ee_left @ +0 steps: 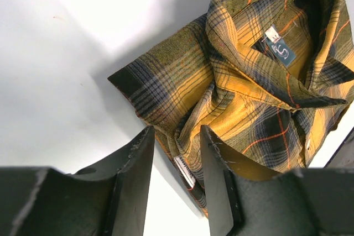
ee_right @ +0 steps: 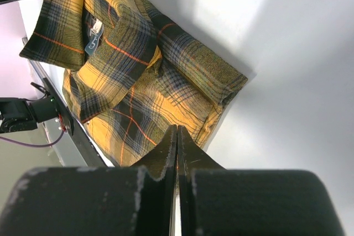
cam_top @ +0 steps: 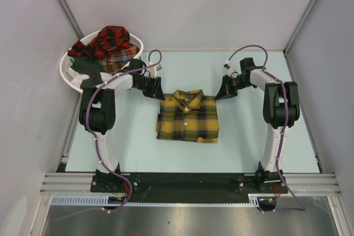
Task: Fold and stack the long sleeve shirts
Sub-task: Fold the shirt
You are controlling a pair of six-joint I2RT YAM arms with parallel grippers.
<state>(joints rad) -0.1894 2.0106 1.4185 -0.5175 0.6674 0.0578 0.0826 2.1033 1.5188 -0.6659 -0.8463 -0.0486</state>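
Note:
A mustard-yellow plaid shirt (cam_top: 187, 117) lies folded, collar up, in the middle of the table. My left gripper (cam_top: 154, 89) is at its upper left corner; in the left wrist view the gripper (ee_left: 177, 131) is open, with the shirt's (ee_left: 260, 81) folded shoulder edge just past the gap between the fingers. My right gripper (cam_top: 225, 92) is at the shirt's upper right corner; in the right wrist view it (ee_right: 177, 128) is shut, its tips over the shirt's (ee_right: 138, 75) edge. Red-and-black plaid shirts (cam_top: 113, 42) lie heaped in a basket.
The white laundry basket (cam_top: 66, 73) stands at the back left, close behind my left arm, holding the red shirts and a dark garment. Grey walls enclose the table on the left, back and right.

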